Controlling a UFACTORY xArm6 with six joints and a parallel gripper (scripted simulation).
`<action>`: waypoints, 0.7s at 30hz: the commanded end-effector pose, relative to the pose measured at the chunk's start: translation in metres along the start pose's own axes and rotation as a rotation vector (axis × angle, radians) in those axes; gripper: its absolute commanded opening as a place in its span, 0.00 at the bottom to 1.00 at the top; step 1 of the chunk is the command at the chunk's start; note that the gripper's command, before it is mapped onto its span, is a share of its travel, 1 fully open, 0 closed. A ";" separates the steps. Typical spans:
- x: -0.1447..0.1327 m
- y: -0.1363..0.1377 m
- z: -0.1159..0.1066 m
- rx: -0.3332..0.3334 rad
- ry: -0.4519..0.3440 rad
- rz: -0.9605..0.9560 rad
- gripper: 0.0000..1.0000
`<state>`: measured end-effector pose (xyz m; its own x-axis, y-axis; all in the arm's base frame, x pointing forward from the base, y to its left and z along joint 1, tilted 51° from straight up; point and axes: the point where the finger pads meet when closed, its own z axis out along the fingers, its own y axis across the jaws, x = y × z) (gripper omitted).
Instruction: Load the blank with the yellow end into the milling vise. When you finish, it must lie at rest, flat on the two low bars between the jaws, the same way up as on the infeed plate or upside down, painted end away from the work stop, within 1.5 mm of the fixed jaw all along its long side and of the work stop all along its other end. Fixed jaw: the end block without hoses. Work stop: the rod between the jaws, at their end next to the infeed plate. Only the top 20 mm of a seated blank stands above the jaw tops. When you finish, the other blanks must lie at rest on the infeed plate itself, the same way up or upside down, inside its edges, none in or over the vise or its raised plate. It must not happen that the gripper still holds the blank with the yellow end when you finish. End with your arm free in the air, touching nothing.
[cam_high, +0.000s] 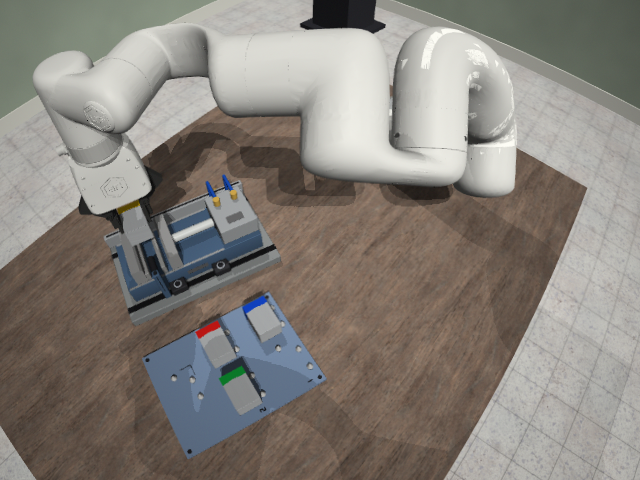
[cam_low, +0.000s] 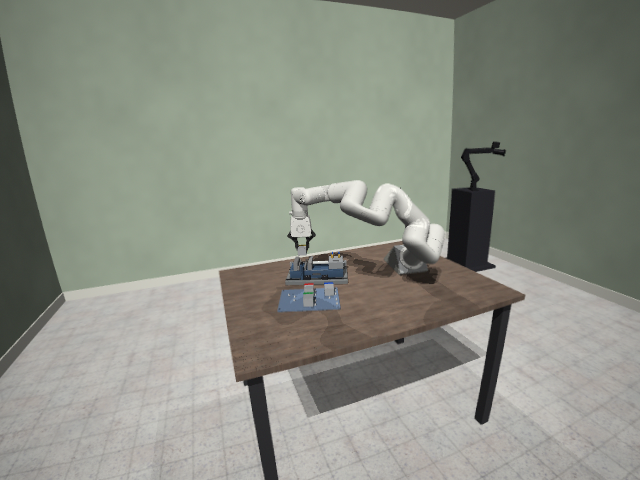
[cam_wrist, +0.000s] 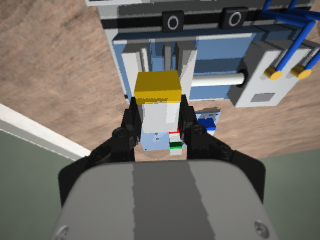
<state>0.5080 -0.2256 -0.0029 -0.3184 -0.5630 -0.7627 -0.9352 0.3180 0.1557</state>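
Observation:
My gripper (cam_wrist: 159, 105) is shut on the grey blank with the yellow end (cam_wrist: 157, 97). It holds the blank above the gap between the jaws of the vise (cam_high: 191, 248). In the top view the blank (cam_high: 135, 225) hangs just under the wrist, yellow end toward the far side, over the left part of the vise near the block without hoses. The hose block (cam_high: 236, 222) with blue hoses stands at the right end. The wrist view shows the jaws and the white screw rod (cam_wrist: 215, 79) beyond the blank. I cannot tell whether the blank touches the vise.
The blue infeed plate (cam_high: 232, 369) lies in front of the vise. On it lie a red-ended blank (cam_high: 216, 341), a blue-ended blank (cam_high: 263, 317) and a green-ended blank (cam_high: 238, 390). Small pegs stand on the plate. The arm's large links hang over the table's back.

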 end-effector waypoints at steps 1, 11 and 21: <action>0.000 -0.001 -0.002 0.004 0.002 -0.001 0.00; -0.003 0.000 -0.002 0.004 0.001 -0.001 0.00; -0.003 0.001 -0.002 0.004 0.002 -0.001 0.00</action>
<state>0.5074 -0.2236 -0.0008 -0.3185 -0.5629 -0.7627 -0.9352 0.3181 0.1558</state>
